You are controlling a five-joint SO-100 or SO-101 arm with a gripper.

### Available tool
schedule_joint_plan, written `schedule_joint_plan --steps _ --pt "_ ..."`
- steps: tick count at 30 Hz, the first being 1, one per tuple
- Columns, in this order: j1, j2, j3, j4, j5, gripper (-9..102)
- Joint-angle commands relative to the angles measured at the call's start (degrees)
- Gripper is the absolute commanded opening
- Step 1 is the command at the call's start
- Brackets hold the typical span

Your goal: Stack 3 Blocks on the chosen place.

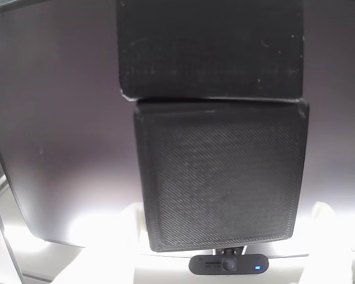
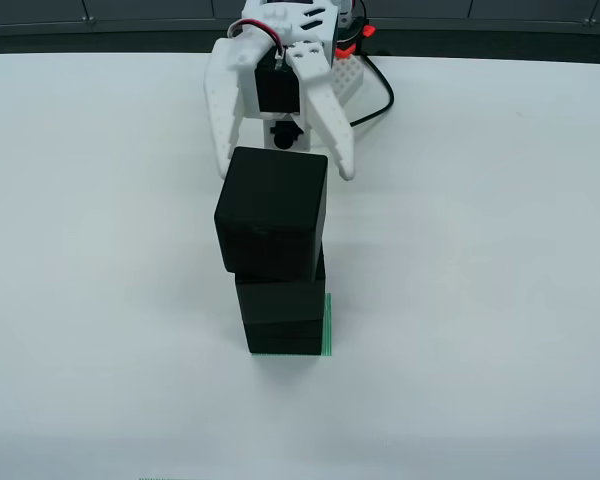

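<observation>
Seen from above, three black blocks [image 2: 272, 214] are standing stacked on the green striped patch [image 2: 328, 322], the top block sitting slightly askew and overhanging leftward. Just behind the stack, the white gripper [image 2: 285, 172] is hanging with fingers spread wide, gripping nothing, above the white table [image 2: 480, 300].

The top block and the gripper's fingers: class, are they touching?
Apart. In the view from above, the top block sits on the stack while the gripper stands spread behind it, white table showing between the right finger and the block.
</observation>
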Motion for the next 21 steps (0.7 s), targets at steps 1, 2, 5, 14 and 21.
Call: schedule_joint_plan --steps 1,2,5,14,21 --pt "0.70 3.96 0.09 0.62 -0.18 33" --pt "0.70 5.45 0.35 1.76 -0.18 33" --pt "0.44 10.20 0.62 4.75 0.62 33" --pt "-0.26 22.59 -0.26 16.35 5.27 26" --pt "-4.31 29.09 -7.03 32.34 15.03 7"
